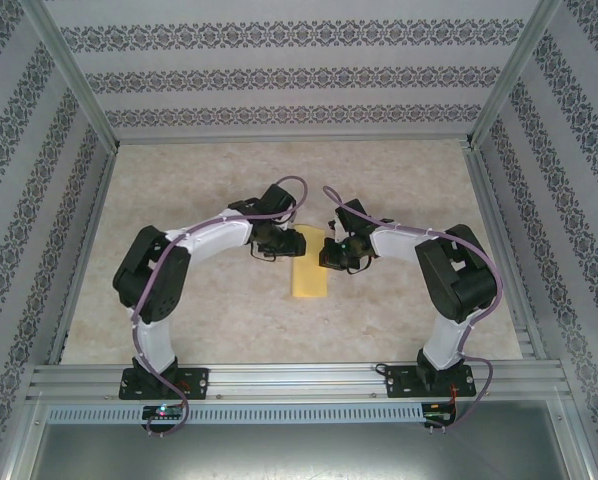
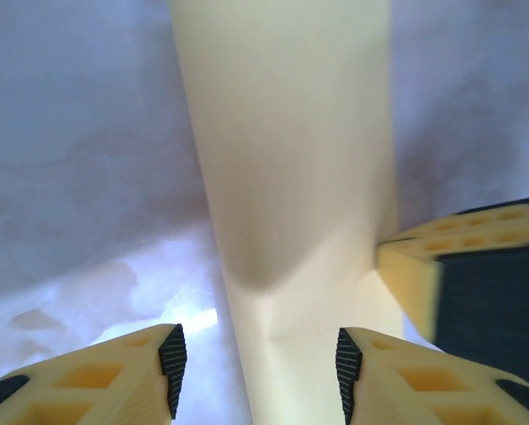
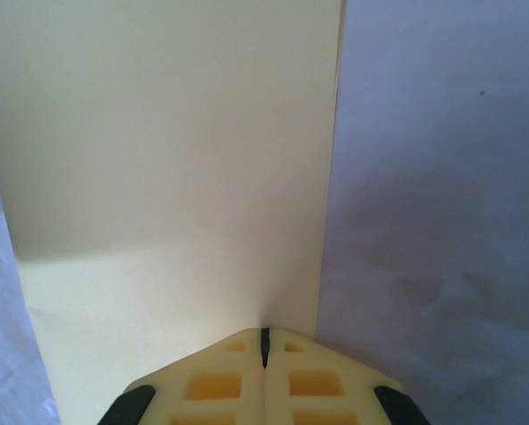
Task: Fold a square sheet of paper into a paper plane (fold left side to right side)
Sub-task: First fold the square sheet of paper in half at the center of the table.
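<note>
Two sides hemmed: left claw [image 1: 290,243], right claw [image 1: 330,252] flank the paper [image 1: 309,283].

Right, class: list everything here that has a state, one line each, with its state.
sheet of paper: folded into a narrow strip, lying on the table
left gripper: open, poised over the strip
right gripper: shut, tips over the strip near its edge
</note>
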Tool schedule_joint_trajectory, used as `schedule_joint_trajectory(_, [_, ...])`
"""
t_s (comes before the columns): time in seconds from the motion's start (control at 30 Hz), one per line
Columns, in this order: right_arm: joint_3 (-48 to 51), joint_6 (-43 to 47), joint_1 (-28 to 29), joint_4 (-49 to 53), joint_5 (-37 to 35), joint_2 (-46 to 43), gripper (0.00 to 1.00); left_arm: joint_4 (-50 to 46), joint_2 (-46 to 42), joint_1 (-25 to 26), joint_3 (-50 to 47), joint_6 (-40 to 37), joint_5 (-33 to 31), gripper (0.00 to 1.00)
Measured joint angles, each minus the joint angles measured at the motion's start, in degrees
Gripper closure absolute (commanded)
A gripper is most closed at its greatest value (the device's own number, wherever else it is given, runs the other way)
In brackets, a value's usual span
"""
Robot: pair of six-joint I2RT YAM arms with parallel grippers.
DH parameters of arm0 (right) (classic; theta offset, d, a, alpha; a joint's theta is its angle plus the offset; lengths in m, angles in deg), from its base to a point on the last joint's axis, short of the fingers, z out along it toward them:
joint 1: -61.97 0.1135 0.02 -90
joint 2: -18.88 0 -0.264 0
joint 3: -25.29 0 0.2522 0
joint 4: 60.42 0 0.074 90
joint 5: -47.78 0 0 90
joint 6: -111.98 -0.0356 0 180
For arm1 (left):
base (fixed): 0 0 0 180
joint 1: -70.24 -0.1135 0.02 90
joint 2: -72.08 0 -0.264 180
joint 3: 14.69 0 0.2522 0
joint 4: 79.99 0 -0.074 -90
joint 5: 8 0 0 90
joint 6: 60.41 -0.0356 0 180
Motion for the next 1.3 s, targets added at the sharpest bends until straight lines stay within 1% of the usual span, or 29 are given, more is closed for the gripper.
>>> schedule_joint_trajectory(0.1, [-0.22,0.15,0.00,0.28,0.00,0.09,0.99,0.15,-3.04,-0.20,0.00,-0.66,0.94,0.60])
schedule_joint_trajectory(0.27, [-0.42,0.31,0.00,0.57,0.00,0.20,0.99,4.85,-2.62,-0.28,-0.74,0.04,8.35,0.71])
schedule_joint_trajectory(0.37, [-0.59,0.31,0.00,0.76,0.00,0.33,0.99,8.04,-0.31,-0.28,-1.31,1.01,12.55,0.72])
schedule_joint_trajectory(0.47, [-0.63,0.33,0.00,0.90,0.00,0.33,0.99,9.64,2.29,-0.28,-1.64,1.20,14.78,0.72])
schedule_joint_trajectory(0.57, [-0.66,0.33,0.00,0.92,0.00,0.33,0.99,10.08,4.24,-0.28,-2.08,1.03,15.19,0.75])
schedule_joint_trajectory(0.87, [-1.09,0.83,0.00,1.62,-0.07,0.55,1.00,11.39,6.60,-0.33,-6.16,-0.09,13.11,0.77])
schedule_joint_trajectory(1.2, [-1.40,1.64,0.00,2.16,-0.24,0.66,1.00,14.32,5.60,-1.22,-8.57,-1.22,13.70,0.77])
schedule_joint_trajectory(1.3, [-1.44,1.77,0.00,2.21,-0.26,0.68,1.00,14.19,4.09,-2.58,-10.21,-1.81,13.35,0.77])
